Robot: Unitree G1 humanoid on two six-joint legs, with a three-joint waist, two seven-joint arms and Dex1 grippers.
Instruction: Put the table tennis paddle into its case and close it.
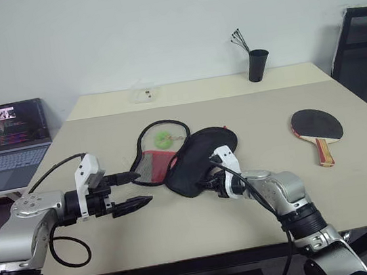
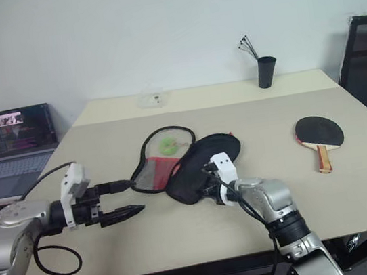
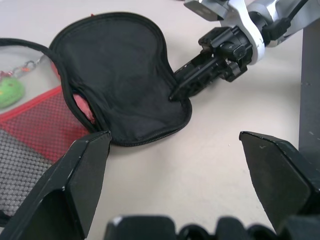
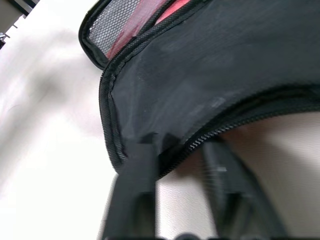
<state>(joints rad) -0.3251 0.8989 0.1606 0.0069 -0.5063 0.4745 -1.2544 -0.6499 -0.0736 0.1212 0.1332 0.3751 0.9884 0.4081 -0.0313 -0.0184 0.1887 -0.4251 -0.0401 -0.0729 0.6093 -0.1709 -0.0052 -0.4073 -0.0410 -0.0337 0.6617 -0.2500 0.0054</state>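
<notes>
Table tennis paddle (image 1: 316,126): lies flat on the counter (image 1: 263,215), black face up, wooden handle toward the near edge, on the robot's right side, well apart from the case

Case (image 1: 198,161): unzipped and spread open at mid-counter; black flap folded toward the right, red and mesh half lying to the left with a green tag (image 1: 163,139) on it

Right end effector (image 3: 181,88): at the near rim of the black flap, fingers drawn close together on the zipper edge, closing around the fabric but not yet pinching it

Left end effector (image 1: 136,188): level, just left of the case's mesh half, fingers spread wide, nothing between them, not touching the case

Surroundings: black cup (image 1: 257,65) with thin sticks at the far edge; small clear container (image 1: 144,93) further left along that edge; open laptop (image 1: 8,143) on a side surface to the left; dark chair (image 1: 363,51) at the far right
</notes>
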